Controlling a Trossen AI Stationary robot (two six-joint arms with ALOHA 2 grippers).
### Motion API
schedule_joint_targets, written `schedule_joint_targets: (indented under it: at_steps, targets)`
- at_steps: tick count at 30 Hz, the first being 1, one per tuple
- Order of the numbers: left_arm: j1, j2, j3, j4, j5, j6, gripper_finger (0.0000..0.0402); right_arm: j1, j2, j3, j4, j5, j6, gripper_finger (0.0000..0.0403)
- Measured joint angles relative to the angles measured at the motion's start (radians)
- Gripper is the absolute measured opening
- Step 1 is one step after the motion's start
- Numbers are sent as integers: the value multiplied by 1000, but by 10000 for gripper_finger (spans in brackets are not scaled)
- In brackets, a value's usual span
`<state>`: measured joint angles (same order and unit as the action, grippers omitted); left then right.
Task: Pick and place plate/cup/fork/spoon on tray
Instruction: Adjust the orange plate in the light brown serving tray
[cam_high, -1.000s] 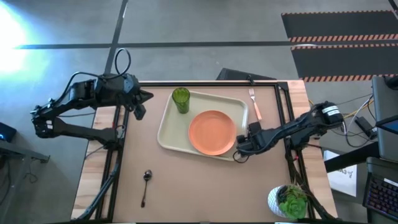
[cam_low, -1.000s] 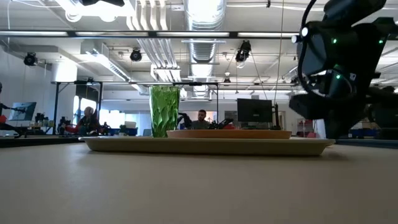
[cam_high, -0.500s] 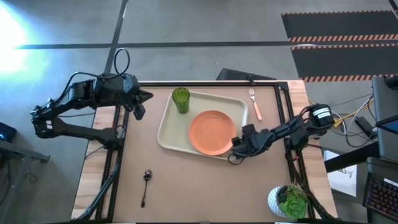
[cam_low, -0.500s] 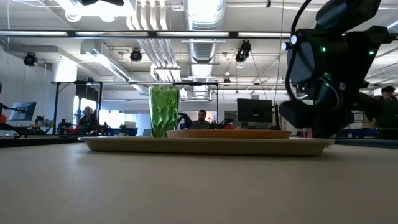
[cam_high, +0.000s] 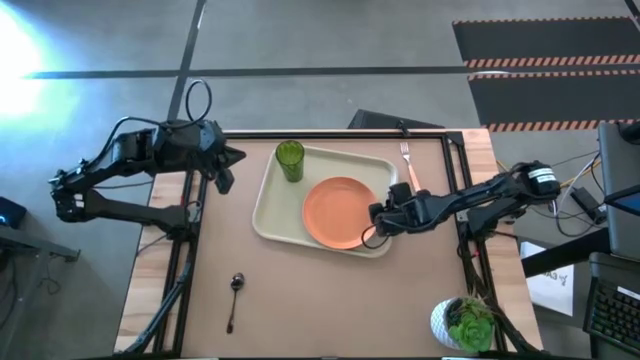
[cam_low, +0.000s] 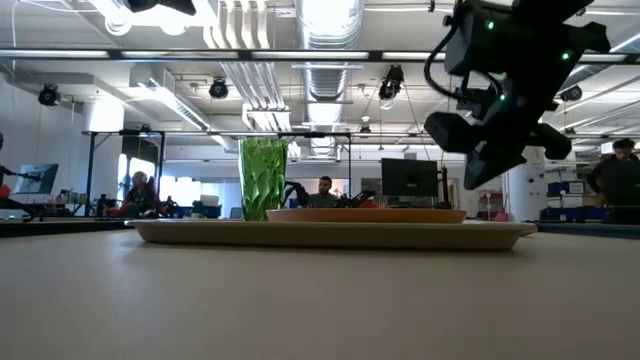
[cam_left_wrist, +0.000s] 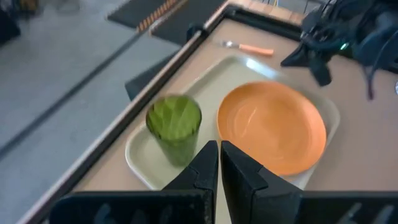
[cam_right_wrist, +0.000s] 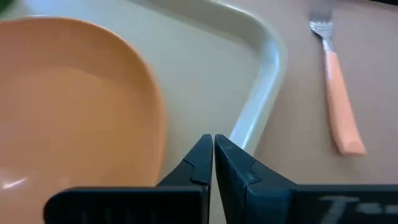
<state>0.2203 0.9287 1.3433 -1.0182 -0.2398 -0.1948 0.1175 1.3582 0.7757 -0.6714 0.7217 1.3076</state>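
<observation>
The cream tray (cam_high: 270, 215) lies mid-table. The orange plate (cam_high: 340, 212) lies flat on it, and the green cup (cam_high: 291, 160) stands upright in its far left corner. The fork (cam_high: 408, 167) lies on the table to the right of the tray. The dark spoon (cam_high: 234, 298) lies on the table near the front left. My right gripper (cam_high: 372, 222) is shut and empty, raised above the tray's right side by the plate's rim (cam_right_wrist: 155, 124). My left gripper (cam_high: 238, 155) is shut and empty, above the table to the left of the cup (cam_left_wrist: 175, 124).
A white pot with a green plant (cam_high: 462, 322) stands at the table's near right corner. Dark frame rails run along the table's left (cam_high: 185, 250) and right (cam_high: 465, 190) sides. Bare tabletop lies in front of the tray.
My right gripper has risen from table height beside the tray's near right corner. It has gone toward the far edge and now hangs above the tray's right side. Its fingers stay shut. The plate, cup, fork and spoon have not moved.
</observation>
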Motion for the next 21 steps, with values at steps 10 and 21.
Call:
schedule_joint_targets:
  at_steps: [10,21]
  targets:
    - [0,-20,-76,-37,0,-87,0,-58,-213,0,-50,-48,-129,8]
    - [0,-27,-76,21,0,-80,0,0,-54,-91,172,-185,-10,8]
